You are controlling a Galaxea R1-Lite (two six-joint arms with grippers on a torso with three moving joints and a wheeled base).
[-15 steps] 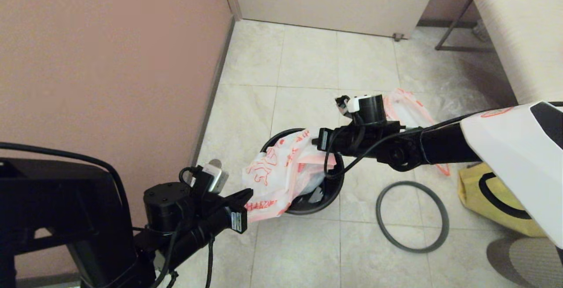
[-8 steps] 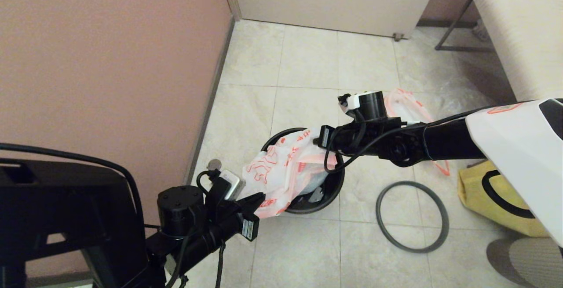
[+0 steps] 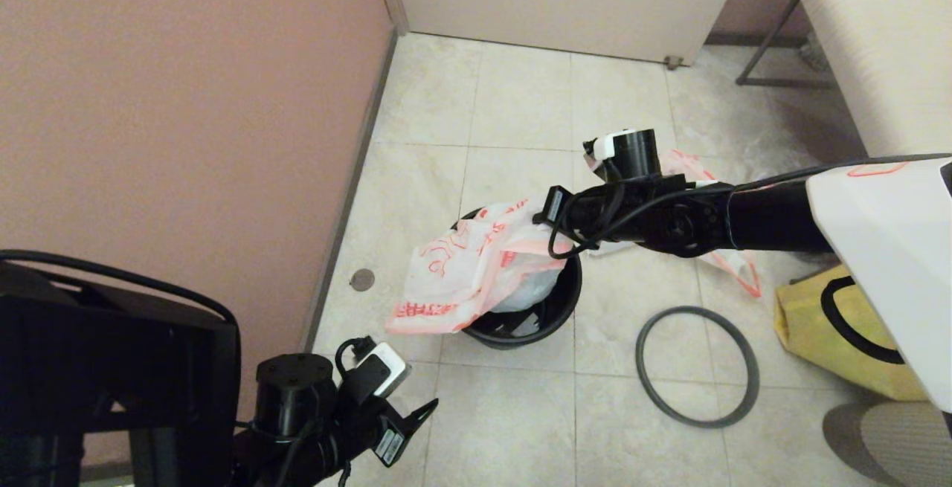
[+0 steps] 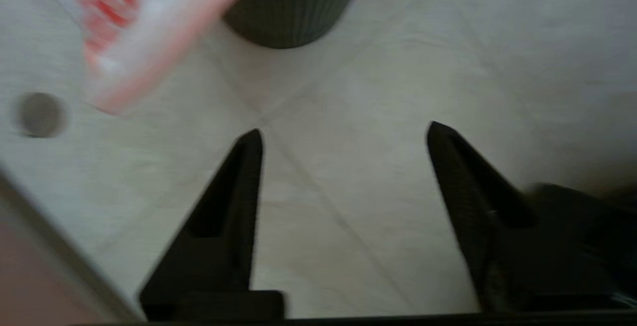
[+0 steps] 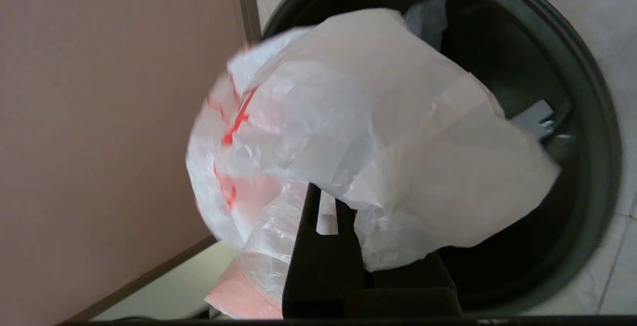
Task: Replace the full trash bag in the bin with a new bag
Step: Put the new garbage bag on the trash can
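Two claws: right claw point(image 5: 326, 216) pinches crinkly thin new bag point(image 3: 476, 268); left claw point(image 4: 343, 139) spread, empty.

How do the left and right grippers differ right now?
The left gripper stands open and holds nothing; the right gripper is shut on the new bag. The left gripper sits low near the robot's base, apart from the bin; the right gripper hangs over the bin's far rim, with the bag draping from it across the opening. Both have black tapered fingers.

The new bag point(image 3: 465, 271) carries orange-red printed lettering, too small to read.
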